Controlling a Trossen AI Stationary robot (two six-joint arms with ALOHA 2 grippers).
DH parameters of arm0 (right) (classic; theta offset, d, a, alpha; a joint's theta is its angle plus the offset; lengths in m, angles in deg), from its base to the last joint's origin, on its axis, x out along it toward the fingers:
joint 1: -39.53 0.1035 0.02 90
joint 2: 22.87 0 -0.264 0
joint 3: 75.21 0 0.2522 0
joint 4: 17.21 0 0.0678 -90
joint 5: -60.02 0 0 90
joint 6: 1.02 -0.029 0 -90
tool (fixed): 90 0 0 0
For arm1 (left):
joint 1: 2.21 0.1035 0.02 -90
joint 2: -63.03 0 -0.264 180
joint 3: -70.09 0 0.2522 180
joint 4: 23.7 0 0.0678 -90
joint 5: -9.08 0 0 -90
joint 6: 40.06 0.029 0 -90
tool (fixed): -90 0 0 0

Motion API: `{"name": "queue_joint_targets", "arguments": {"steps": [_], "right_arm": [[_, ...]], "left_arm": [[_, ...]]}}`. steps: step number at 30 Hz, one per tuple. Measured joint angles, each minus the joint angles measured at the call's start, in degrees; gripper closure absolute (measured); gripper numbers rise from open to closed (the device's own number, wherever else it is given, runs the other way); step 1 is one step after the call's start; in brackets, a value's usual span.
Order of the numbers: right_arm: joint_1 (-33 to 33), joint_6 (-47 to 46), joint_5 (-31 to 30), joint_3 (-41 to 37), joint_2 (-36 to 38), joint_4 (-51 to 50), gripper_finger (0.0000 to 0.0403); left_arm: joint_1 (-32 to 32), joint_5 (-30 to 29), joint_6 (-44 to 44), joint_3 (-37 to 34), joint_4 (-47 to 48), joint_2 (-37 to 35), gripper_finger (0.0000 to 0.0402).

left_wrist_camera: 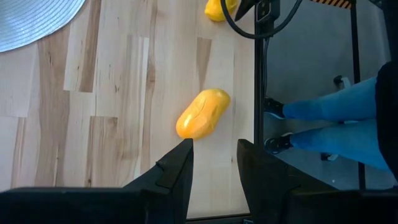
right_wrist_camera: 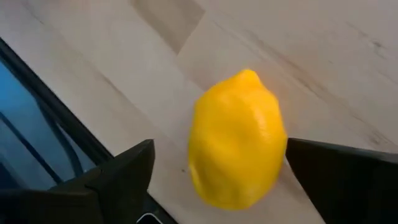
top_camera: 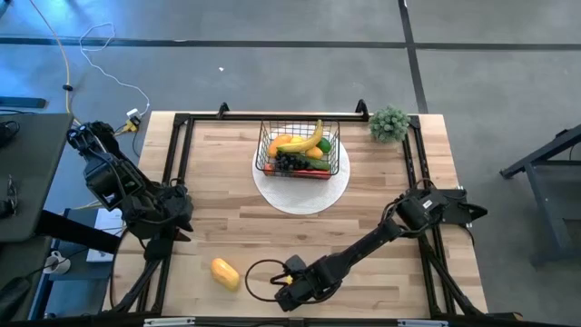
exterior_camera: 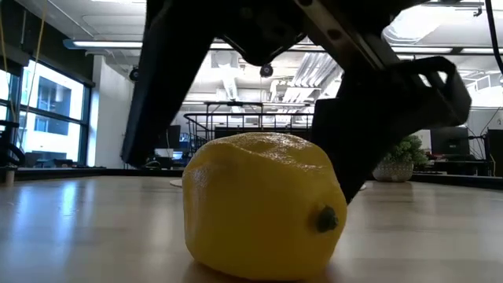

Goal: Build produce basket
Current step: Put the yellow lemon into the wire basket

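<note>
The black wire basket (top_camera: 298, 150) stands on a round white disc (top_camera: 300, 193) at the table's far middle. It holds a banana, grapes and other produce. A yellow lemon (right_wrist_camera: 236, 140) lies on its side on the wood near the table's near edge. My right gripper (right_wrist_camera: 219, 149) is open and low over the lemon (exterior_camera: 263, 204), one finger on each side. A second, yellow-orange oblong fruit (top_camera: 225, 272) lies to the lemon's left. My left gripper (left_wrist_camera: 214, 152) is open above the table's left part, short of that fruit (left_wrist_camera: 202, 113). My right gripper comes at the lemon slanting down from the table's right. One finger (right_wrist_camera: 336, 168) stands right at the lemon's side (right_wrist_camera: 281, 146); whether it touches, I cannot tell. The other finger (right_wrist_camera: 124, 168) is clearly apart. The lemon rests on the table.
A bushy green plant clump (top_camera: 389, 123) sits at the far right corner. A black frame (top_camera: 182, 145) runs along the table's edges. A black cable loop (top_camera: 259, 272) hangs by the right gripper. A person's legs in blue trousers (left_wrist_camera: 329, 124) stand beyond the near edge.
</note>
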Motion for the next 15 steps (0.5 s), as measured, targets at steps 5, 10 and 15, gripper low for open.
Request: {"name": "queue_joint_targets", "arguments": {"steps": [5, 10, 15], "right_arm": [[0.00, -1.05, 1.17, 0.00, -0.14, 0.01, 0.0118], [-0.26, -0.94, 3.14, 0.00, -0.14, 0.12, 0.0203], [-0.49, 1.42, 3.06, 0.00, 0.44, -0.14, 0.0281]], "left_arm": [[0.00, -0.03, -0.02, 0.00, 0.00, 0.00, 0.0289], [0.01, -0.09, 0.04, 0.00, 0.00, 0.00, 0.0289], [0.00, -0.20, 0.12, 0.00, -0.02, 0.00, 0.0289]]}}
